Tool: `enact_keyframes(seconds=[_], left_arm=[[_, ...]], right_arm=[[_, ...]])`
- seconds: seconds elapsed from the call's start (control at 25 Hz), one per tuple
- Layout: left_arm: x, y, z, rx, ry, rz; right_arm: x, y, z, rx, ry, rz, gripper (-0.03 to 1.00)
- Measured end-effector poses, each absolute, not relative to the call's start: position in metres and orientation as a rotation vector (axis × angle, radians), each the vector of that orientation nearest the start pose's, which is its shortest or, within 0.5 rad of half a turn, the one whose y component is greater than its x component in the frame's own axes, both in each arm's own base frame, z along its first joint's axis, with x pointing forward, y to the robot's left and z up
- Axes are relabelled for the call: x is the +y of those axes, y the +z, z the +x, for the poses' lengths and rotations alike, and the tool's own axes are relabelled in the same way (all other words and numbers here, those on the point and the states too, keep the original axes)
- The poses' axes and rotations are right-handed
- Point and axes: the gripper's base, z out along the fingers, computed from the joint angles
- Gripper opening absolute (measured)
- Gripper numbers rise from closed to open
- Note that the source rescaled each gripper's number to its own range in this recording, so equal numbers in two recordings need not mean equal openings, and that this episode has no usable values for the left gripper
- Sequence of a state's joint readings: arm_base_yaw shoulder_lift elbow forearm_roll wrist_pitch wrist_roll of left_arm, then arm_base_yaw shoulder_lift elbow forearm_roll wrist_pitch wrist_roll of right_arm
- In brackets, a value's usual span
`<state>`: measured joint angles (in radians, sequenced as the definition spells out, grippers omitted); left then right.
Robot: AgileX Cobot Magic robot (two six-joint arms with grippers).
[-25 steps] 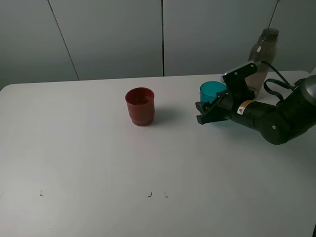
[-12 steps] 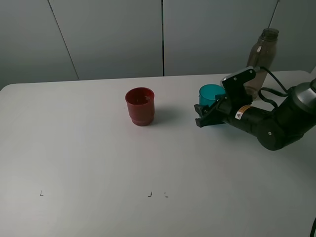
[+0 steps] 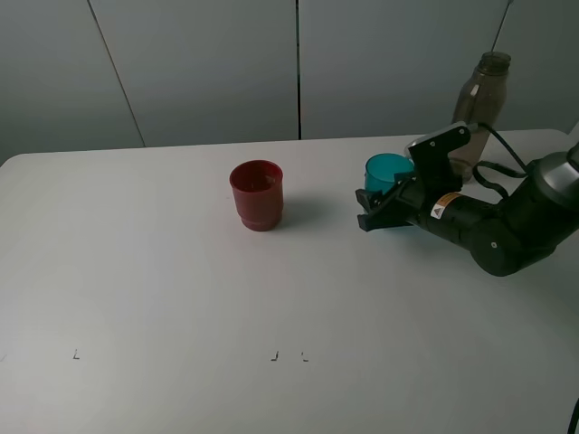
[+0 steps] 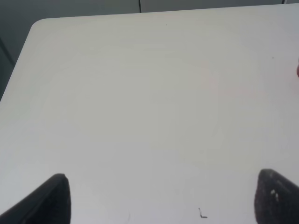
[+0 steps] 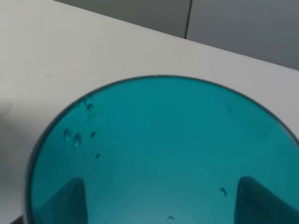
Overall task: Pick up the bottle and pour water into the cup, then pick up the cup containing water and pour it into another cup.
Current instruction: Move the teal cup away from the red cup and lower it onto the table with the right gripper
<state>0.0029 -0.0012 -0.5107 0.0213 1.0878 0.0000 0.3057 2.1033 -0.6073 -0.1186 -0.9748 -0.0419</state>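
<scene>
The teal translucent cup [image 3: 387, 170] stands on the white table [image 3: 163, 271] at the right. My right gripper [image 3: 369, 210] is around its lower half with a finger on each side. In the right wrist view the cup [image 5: 163, 140] fills the frame, with water drops on its inner wall, and the fingers [image 5: 70, 198] show through its sides. The tall smoky grey-brown bottle [image 3: 479, 95] stands upright behind the right arm. The dark red cup [image 3: 257, 194] stands alone at the middle. My left gripper [image 4: 161, 200] is open and empty over bare table.
The table's back edge runs just behind the cups, below a grey panelled wall [image 3: 199, 63]. Small black marks [image 3: 273, 357] sit near the front of the table. The right arm's cable [image 3: 502, 158] loops beside the bottle.
My right gripper has moved a little down, setting down the teal cup. In the last half second nothing visibly moves.
</scene>
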Motion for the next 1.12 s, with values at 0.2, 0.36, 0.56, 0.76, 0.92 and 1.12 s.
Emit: enact_keyframes(seconds=[0.2,0.36,0.56,0.76,0.92,1.12], left_arm=[[0.0017,0.2780,-0.0075,2.059,0.027,-0.004],[0.0017,0.2780,-0.0075,2.059,0.027,-0.004],[0.0017,0.2780,-0.0075,2.059,0.027,-0.004],[0.0017,0.2780,-0.0075,2.059,0.027,-0.004],[0.0017,0.2780,-0.0075,2.059,0.027,-0.004],[0.0017,0.2780,-0.0075,2.059,0.027,-0.004]], right_arm=[[0.1051,0.0644,0.3032,1.963,0.240,-0.451,0.07],[0.1045,0.0619,0.3022,1.992,0.235,-0.457,0.07],[0.1044,0.0616,0.3020,1.996,0.235,-0.458,0.07],[0.1045,0.0591,0.3024,1.995,0.235,-0.455,0.07],[0.1054,0.0591,0.3058,1.988,0.234,-0.452,0.07],[0.1063,0.0600,0.3088,1.987,0.233,-0.452,0.07]])
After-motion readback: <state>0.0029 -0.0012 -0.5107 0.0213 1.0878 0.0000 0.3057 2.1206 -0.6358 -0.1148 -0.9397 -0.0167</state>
